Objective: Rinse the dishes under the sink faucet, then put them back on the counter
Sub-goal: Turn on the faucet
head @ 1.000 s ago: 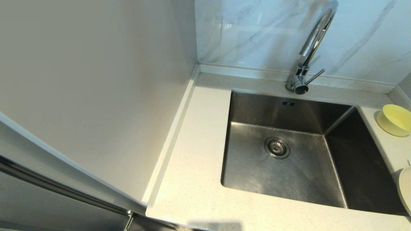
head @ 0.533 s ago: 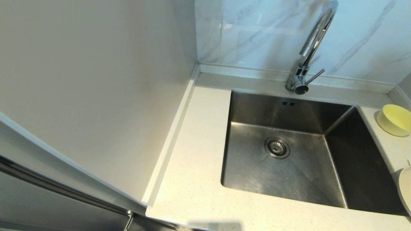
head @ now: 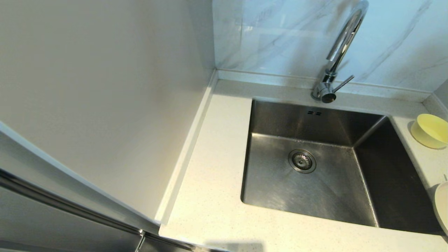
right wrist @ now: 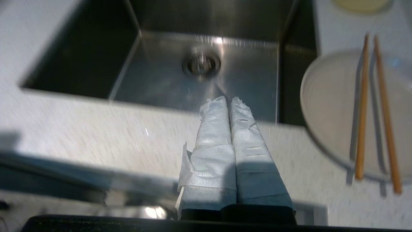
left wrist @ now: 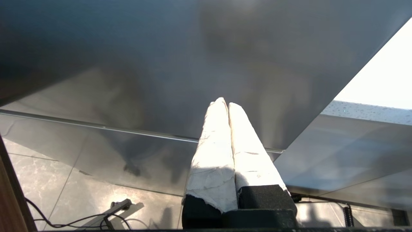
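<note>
The steel sink (head: 269,189) lies in the speckled counter (head: 213,196), drain strainer (head: 302,161) in its floor, chrome faucet (head: 341,45) at the back. A pale-yellow bowl (head: 429,130) stands on the counter right of the sink; the off-white plate (head: 441,206) shows at the right edge. In the right wrist view the plate (right wrist: 334,106) carries two brown chopsticks (right wrist: 362,109). My right gripper (right wrist: 229,99) is shut and empty, over the counter's front edge, left of the plate. My left gripper (left wrist: 224,102) is shut and empty, low beside a grey cabinet front, outside the head view.
A plain beige wall panel (head: 105,105) rises left of the counter, and a veined marble panel (head: 280,35) stands behind the faucet. A low raised edge (head: 185,150) borders the counter's left side. Cables lie on the tiled floor (left wrist: 80,206) below the left arm.
</note>
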You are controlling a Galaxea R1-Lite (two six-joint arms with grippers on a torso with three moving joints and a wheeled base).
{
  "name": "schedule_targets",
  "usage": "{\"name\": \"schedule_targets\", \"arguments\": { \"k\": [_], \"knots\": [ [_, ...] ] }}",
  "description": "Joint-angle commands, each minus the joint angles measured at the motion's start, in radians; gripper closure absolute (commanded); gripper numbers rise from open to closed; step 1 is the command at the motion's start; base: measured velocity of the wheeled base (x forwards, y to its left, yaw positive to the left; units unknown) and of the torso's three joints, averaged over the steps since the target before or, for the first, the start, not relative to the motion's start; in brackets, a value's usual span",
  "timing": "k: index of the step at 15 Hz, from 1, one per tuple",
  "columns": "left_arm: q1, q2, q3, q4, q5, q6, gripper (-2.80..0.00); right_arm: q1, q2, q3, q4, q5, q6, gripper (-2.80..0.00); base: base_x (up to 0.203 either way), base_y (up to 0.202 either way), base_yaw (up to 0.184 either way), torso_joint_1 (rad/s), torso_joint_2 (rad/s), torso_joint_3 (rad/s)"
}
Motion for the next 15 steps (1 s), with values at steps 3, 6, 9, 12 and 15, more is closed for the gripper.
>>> {"name": "schedule_targets", "arguments": {
  "k": [3, 6, 9, 12, 15],
  "knots": [
    [0.000, 0.000, 0.000, 0.000, 0.000, 0.000, 0.00, 0.000, 0.382, -0.345, 0.040, -0.020, 0.080, 0.00, 0.000, 0.000, 0.000, 0.000, 0.00, 0.000],
    [0.000, 0.000, 0.000, 0.000, 0.000, 0.000, 0.00, 0.000, 0.648, -0.628, 0.175, -0.019, 0.117, 0.00, 0.000, 0.000, 0.000, 0.000, 0.00, 0.000],
    [0.000, 0.000, 0.000, 0.000, 0.000, 0.000, 0.00, -0.001, 0.900, -0.877, 0.233, -0.014, 0.162, 0.00, 0.000, 0.000, 0.000, 0.000, 0.00, 0.000],
    [0.000, 0.000, 0.000, 0.000, 0.000, 0.000, 0.00, -0.001, 1.073, -1.032, 0.279, -0.008, 0.208, 0.00, 0.000, 0.000, 0.000, 0.000, 0.00, 0.000],
    [0.000, 0.000, 0.000, 0.000, 0.000, 0.000, 0.00, -0.001, 1.256, -1.223, 0.290, -0.014, 0.340, 0.00, 0.000, 0.000, 0.000, 0.000, 0.00, 0.000]
  ]
}}
